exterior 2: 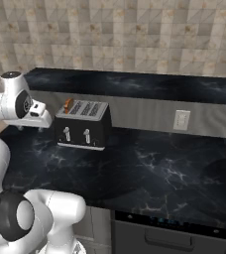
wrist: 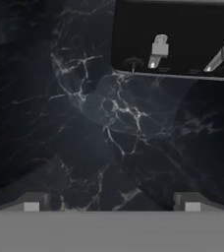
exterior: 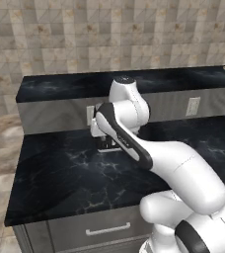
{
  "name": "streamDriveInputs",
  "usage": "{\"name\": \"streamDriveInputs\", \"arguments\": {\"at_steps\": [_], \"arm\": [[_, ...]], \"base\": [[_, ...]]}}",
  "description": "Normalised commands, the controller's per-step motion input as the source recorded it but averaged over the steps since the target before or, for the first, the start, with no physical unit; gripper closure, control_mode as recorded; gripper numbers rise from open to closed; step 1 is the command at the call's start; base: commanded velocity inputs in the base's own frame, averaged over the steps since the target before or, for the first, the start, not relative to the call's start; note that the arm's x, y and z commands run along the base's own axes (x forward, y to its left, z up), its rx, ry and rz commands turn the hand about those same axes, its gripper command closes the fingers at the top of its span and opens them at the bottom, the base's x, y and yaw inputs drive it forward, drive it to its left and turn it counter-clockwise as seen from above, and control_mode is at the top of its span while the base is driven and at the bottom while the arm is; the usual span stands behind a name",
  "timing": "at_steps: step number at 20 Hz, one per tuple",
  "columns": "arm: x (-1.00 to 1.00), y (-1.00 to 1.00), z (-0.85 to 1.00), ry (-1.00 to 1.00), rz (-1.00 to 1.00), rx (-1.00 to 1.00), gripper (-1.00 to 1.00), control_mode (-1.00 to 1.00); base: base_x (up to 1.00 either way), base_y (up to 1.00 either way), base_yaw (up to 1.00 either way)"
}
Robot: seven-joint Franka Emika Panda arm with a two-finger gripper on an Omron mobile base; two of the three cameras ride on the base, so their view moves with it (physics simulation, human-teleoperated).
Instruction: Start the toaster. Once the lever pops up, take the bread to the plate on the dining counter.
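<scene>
The boxy black toaster (exterior 2: 83,124), with a silver slotted top and two pale levers, is set near the back edge of the glossy black marbled countertop (exterior 2: 149,168). An orange-brown bread (exterior 2: 69,104) slice is seen in its leftmost slot. The gripper (wrist: 111,204) is held wide open, empty, above the bare countertop just before the toaster.

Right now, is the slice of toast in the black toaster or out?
In: the orange-brown toast pokes from the leftmost slot of the black, silver-topped toaster.

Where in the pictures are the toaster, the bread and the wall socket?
toaster (exterior 2: 83,130): right base view, on its black front face.
bread (exterior 2: 69,104): right base view, on the orange crust sticking out of a slot.
wall socket (exterior 2: 182,119): right base view, on its pale plate.
</scene>
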Motion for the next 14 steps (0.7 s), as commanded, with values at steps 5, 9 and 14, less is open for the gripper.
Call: {"name": "streamDriveInputs", "arguments": {"at_steps": [5,9,14], "arm": [[0.20,0.00,-0.11,0.00,0.00,0.00,-1.00,-1.00],[0.34,-0.12,-0.09,0.00,0.00,0.02,-1.00,-1.00],[0.38,-0.14,-0.08,0.00,0.00,0.05,-1.00,-1.00]], "base": [[0.00,0.00,0.00],[0.00,0.00,0.00],[0.00,0.00,0.00]]}}
